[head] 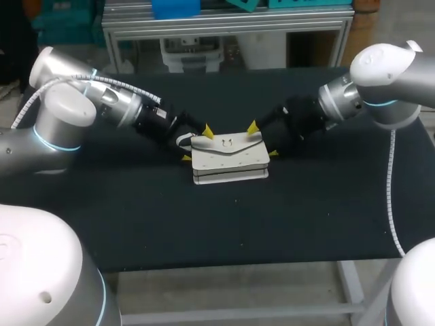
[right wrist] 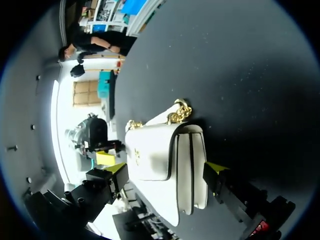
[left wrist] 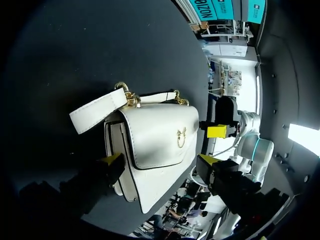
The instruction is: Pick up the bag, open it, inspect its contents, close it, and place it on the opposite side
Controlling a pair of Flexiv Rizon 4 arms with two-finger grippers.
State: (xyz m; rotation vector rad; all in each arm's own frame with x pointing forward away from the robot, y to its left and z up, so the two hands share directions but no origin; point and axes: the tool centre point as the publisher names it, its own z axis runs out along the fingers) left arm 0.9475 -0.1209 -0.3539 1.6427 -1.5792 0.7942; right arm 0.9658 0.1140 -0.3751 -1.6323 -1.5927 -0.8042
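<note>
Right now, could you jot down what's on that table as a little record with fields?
Item: white bag, lying flat mid-table, flap closed
Strap: white strap with gold chain links, resting beside the bag
Left arm: left gripper open, fingers astride the bag's left end
Right arm: right gripper open, fingers astride its right end
Surface: black table

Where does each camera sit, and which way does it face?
Head view: above and behind the robot, looking down on the table; both arms show.
Left wrist view: on the left arm, looking past the left gripper at the white handbag.
Right wrist view: on the right arm, looking past the right gripper.
Both wrist views share the handbag and each other's fingers.
</note>
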